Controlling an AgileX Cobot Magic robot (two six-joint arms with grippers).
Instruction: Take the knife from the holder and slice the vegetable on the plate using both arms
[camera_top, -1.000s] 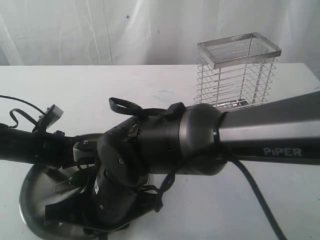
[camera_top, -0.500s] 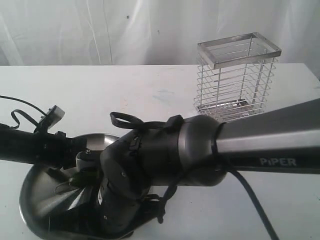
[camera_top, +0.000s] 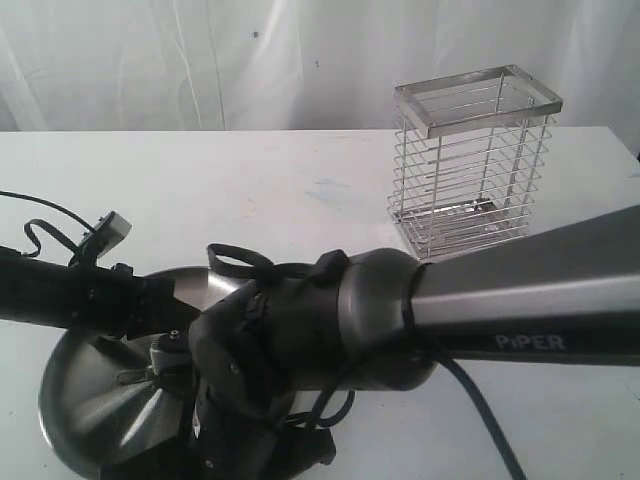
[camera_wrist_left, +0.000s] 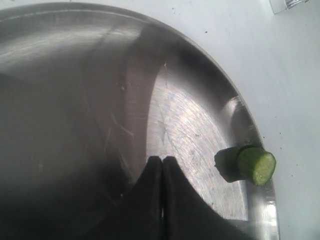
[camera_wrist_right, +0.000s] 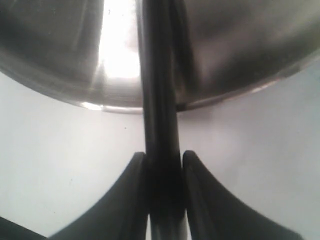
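Nearest, exterior view: right arm (camera_top: 500, 300) enters from 3 o'clock and reaches across the middle, wrist bent down over the plate (camera_top: 75, 390) at about 8 o'clock in the frame.

Right gripper (camera_wrist_right: 162, 160): part-way closed, both fingers clamped flat on the black handle of the knife (camera_wrist_right: 159, 100). Long axis runs straight out from the jaws, crosses the plate rim and lies over the plate's interior.

Left arm (camera_top: 70, 295) enters from 9 o'clock, low over the same plate. Left gripper (camera_wrist_left: 162, 160): fully closed, tips touching, nothing between them.

Vegetable piece (camera_wrist_left: 256, 166): one short green stub, pale cut face showing, on the plate's inner slope right at the rim. Near the left fingertips, off to one side, not touching.

Judgement: the left gripper is the nearer. The piece shows in neither other view, so its bearing from the blade cannot be told. The next cut turns on swinging the blade across that stub.

Far: holder (camera_top: 470, 160) toward 2 o'clock from the plate, upright on the table (camera_top: 250, 180), no knife in it.
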